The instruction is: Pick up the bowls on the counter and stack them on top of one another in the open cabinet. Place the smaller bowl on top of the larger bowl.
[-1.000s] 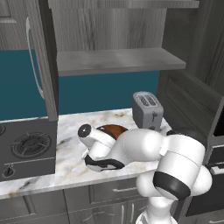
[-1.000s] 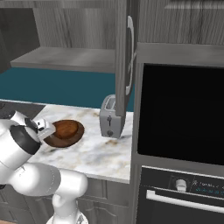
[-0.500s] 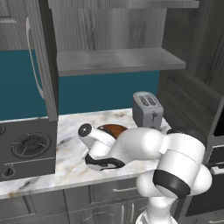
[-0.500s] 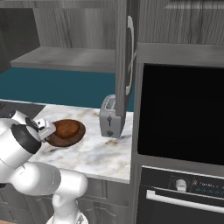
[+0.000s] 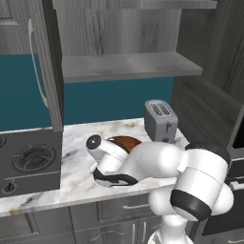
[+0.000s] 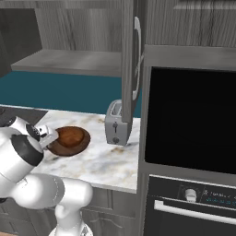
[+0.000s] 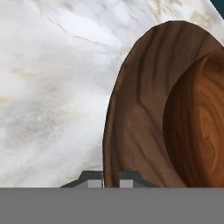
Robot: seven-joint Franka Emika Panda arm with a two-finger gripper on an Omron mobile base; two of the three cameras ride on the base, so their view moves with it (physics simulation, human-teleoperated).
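The larger bowl [image 7: 144, 113], wide, dark brown with curving grain, sits on the counter [image 7: 52, 78] left of the toaster [image 5: 160, 120]. The gripper [image 7: 110, 180] has its jaws pinched narrow on its rim, apparently. Bare marble lies beside it; the open cabinet [image 5: 128, 66] shelf hangs above.

Even, soft rendered light, faint shadows, slightly coarse detail.

Teal wall [image 5: 105, 102] behind my work area. Silver toaster [image 5: 160, 120] stands near dark grey tall panel [image 5: 205, 109]. Black stovetop [image 5: 28, 159] off to my left. Black oven [image 6: 189, 120] at right, grey drawers [image 5: 119, 217] below.
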